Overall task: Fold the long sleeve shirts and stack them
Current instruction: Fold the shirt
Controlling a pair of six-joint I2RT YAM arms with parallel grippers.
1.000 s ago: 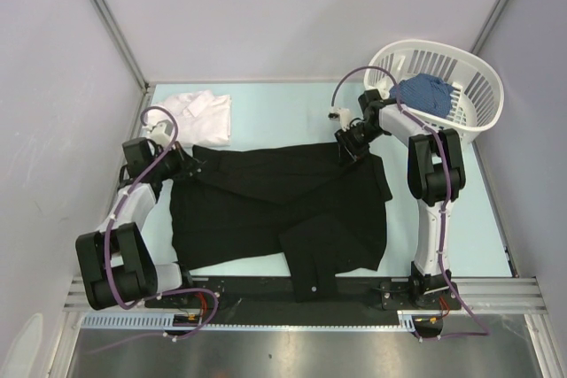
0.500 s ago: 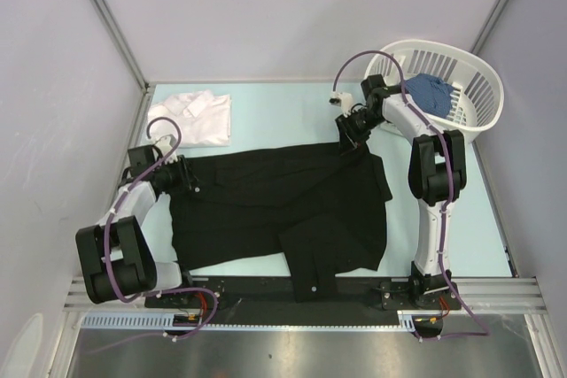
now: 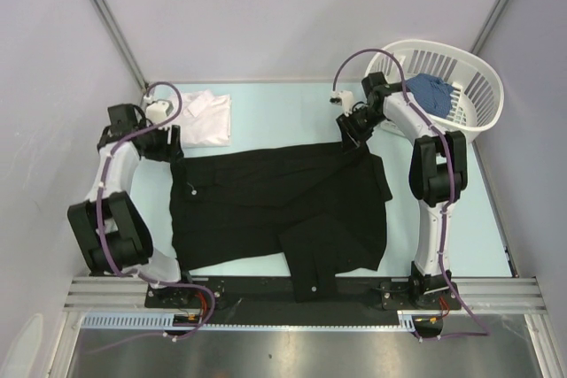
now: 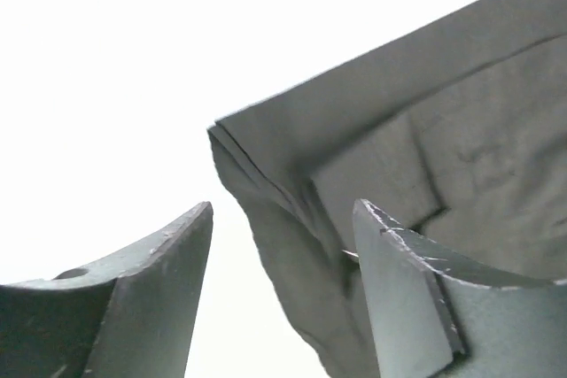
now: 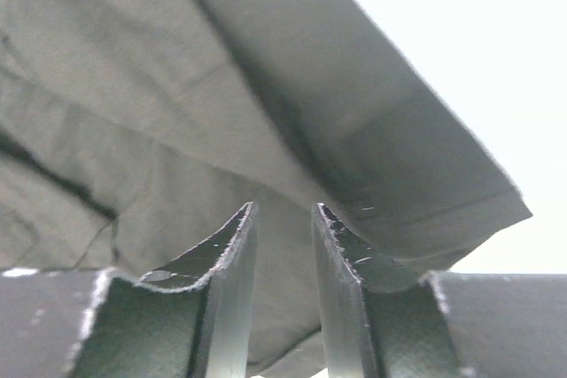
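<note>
Work surface: pale blue table (image 3: 283, 112), arm bases at its near edge.
Black shirt (image 3: 266, 201): spread flat across the middle of the table, with one part folded over at the near right and reaching the near edge.
White shirt (image 3: 202, 119): folded into a small bundle at the far-left corner, just beyond the black shirt's far-left corner.
Left gripper (image 4: 283, 210): released. The jaws stand wide apart with nothing clamped between them.
Left gripper position: beside the near edge of the white shirt, just beyond the far-left corner of the black shirt. In the left wrist view that layered corner lies past the fingertips, in line with the gap.
Right gripper (image 5: 283, 210): jaws parted by a narrow slot, with no cloth visible inside the slot.
Right gripper position: over the far-right edge of the black shirt. In the right wrist view the fabric fills the area just past the fingertips. Whether the tips touch it cannot be told.
Basket (image 3: 483, 86): white, slatted, at the far-right corner, holding a blue cloth (image 3: 430, 93).
</note>
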